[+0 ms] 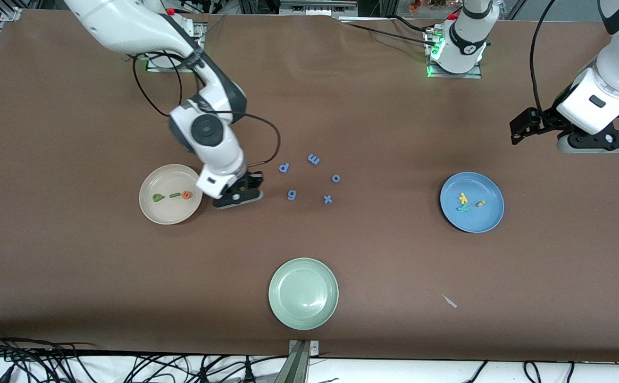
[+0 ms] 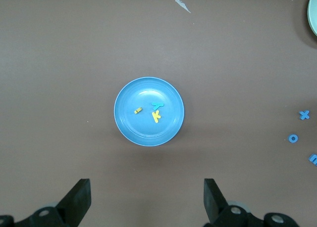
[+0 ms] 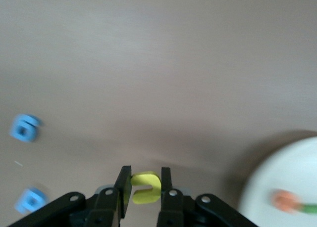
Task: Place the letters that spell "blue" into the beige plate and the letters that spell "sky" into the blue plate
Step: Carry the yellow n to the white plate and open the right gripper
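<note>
My right gripper (image 1: 239,194) (image 3: 145,185) hangs low over the table beside the beige plate (image 1: 168,211) (image 3: 285,177), shut on the yellow u (image 3: 147,193). In that plate lie the green b (image 1: 157,198), the green l (image 1: 174,196) and the orange e (image 1: 186,195) (image 3: 283,201). The blue plate (image 1: 471,221) (image 2: 143,130) holds the yellow k (image 1: 463,198) (image 2: 156,116), the teal y (image 1: 463,208) (image 2: 157,106) and the yellow s (image 1: 480,204) (image 2: 138,110). My left gripper (image 2: 146,200) waits open and empty, high above the table at the left arm's end.
Blue letters p (image 1: 284,167), m (image 1: 314,158), o (image 1: 335,178), g (image 1: 291,194) and x (image 1: 327,199) lie on the brown table between the two plates. A pale green plate (image 1: 303,292) sits nearer the front camera. A small pale scrap (image 1: 449,301) lies beside it.
</note>
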Controlling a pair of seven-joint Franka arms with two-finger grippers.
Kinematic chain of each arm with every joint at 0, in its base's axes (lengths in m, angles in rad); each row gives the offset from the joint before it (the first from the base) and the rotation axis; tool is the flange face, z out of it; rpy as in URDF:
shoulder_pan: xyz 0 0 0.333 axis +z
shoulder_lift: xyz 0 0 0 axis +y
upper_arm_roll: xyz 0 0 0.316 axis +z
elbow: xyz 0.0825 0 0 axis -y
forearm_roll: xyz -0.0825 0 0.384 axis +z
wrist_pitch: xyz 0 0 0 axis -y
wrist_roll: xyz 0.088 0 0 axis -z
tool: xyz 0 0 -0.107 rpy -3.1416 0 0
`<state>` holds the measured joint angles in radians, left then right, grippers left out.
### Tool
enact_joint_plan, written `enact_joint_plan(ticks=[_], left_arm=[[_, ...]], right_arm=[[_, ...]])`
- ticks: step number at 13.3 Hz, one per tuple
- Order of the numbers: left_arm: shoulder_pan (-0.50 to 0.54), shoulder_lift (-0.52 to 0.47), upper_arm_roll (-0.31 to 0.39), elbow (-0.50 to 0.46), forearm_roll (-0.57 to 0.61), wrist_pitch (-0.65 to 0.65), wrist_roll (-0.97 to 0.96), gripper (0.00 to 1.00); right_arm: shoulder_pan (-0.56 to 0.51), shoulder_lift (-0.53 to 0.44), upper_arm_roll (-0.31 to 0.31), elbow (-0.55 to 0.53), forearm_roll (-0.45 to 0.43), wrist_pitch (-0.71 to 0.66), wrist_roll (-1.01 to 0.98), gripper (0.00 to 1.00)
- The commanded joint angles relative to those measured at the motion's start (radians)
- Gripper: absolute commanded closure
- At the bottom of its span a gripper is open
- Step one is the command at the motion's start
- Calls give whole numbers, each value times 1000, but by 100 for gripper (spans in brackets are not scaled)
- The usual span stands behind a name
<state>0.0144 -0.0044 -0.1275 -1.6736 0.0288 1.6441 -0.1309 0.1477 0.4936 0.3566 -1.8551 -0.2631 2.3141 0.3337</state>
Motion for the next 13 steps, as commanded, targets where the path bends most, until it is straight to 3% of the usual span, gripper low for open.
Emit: enact_joint_plan(ticks=[1,4,5,7,8,11,12,13], left_arm=[[-21,14,14,32,2,-26,16,0],[-18,14,12,34,0,-41,16,0],[-21,15,11,43,0,-41,16,0],[-22,21,9,61,3,-41,16,0],[-21,20,9,61,0,-43,17,0],[-21,20,9,63,3,-47,17,0],[-22,20,8,63,3,-49,17,0],[-22,20,8,63,3,-52,17,0]], right_arm=[[-25,-82,-68,-24,44,-129,-181,83],[-43,-113,-163,-51,44,-206,-322,81],[-48,-121,-192,-80,44,-193,-358,75],[-57,-138,-212,-131,44,-167,-366,59],[-59,-147,-212,-137,47,-170,-361,39],[-69,-194,-212,-128,97,-223,-352,21],[-71,-214,-214,-122,134,-242,-354,0],[-71,-239,-222,-105,152,-257,-355,0]])
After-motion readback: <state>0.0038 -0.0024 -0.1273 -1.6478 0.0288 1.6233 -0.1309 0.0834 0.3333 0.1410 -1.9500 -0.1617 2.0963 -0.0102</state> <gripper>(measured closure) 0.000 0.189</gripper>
